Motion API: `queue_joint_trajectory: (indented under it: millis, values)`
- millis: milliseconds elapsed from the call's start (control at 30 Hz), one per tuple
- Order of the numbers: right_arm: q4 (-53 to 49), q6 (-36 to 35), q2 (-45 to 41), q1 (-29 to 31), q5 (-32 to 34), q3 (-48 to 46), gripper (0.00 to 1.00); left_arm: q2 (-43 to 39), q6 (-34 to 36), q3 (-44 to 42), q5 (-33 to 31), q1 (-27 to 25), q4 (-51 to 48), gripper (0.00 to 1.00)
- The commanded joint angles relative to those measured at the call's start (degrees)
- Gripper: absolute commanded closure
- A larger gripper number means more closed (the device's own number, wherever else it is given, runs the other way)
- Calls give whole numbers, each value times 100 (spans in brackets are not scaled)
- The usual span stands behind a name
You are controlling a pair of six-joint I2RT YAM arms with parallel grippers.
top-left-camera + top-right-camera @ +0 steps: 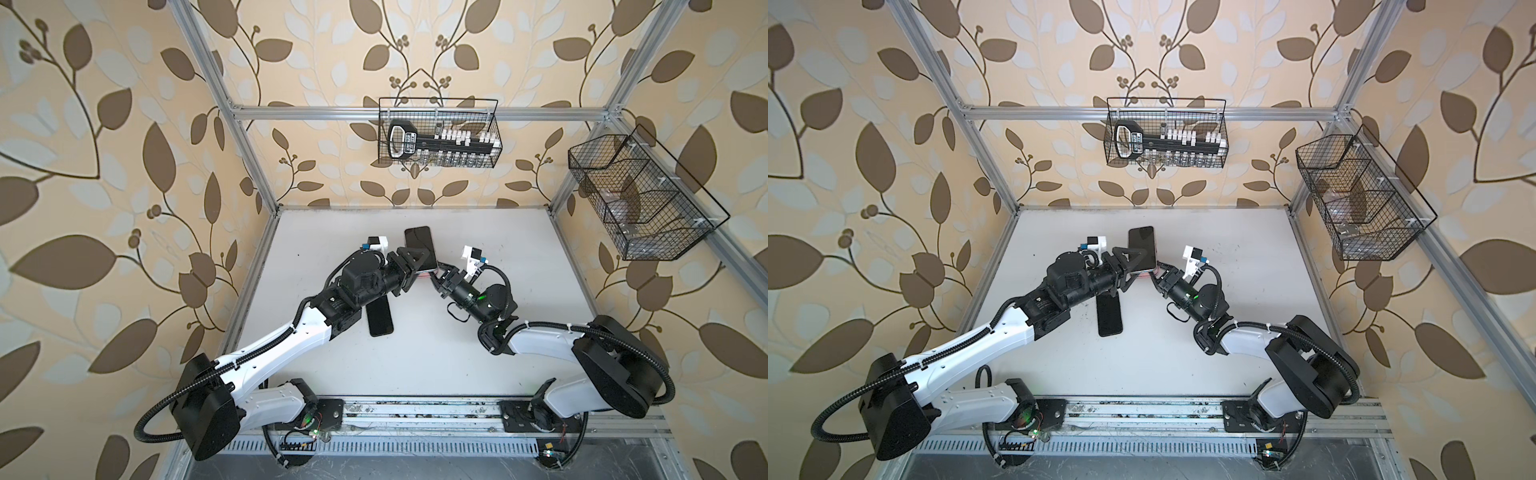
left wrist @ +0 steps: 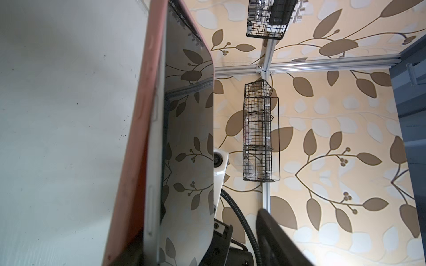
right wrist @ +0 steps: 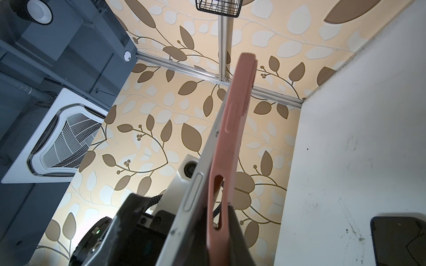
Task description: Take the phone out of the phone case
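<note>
The phone (image 1: 419, 245) (image 1: 1142, 245), with a dark screen and a silver frame, is held tilted above the white table (image 1: 415, 365) in a pink phone case (image 2: 147, 115). In the right wrist view the silver phone edge (image 3: 196, 191) stands apart from the case (image 3: 232, 138) at the near end. My right gripper (image 1: 438, 272) (image 3: 219, 230) is shut on that end of the case, one finger between case and phone. My left gripper (image 1: 415, 268) straddles the phone from the left. One of its fingers (image 2: 276, 235) stands off the screen (image 2: 189, 138), so its jaws are open.
A second dark phone-shaped slab (image 1: 380, 320) (image 3: 401, 241) lies flat on the table under my left wrist. A wire basket (image 1: 440, 133) with a black tool hangs on the back rail. Another wire basket (image 1: 640, 199) hangs on the right frame.
</note>
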Motion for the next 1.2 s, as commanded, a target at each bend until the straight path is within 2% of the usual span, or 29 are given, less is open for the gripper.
queue_joint_trajectory:
  millis: [0, 400, 633, 833, 1167]
  values:
    - [631, 13, 3, 118, -31, -52, 100, -10, 223, 287, -233, 54, 63, 41]
    - [655, -14, 90, 296, 31, -34, 100, -1, 288, 304, -239, 142, 23, 59]
    - [666, -16, 145, 334, 39, -25, 100, 21, 269, 296, -184, 184, 24, 83]
    - [608, -67, 173, 368, 31, -3, 100, 26, 243, 304, -163, 204, 27, 98]
    - [-24, -706, 114, 426, 114, -68, 100, 118, -174, 496, 219, 221, 395, 100]
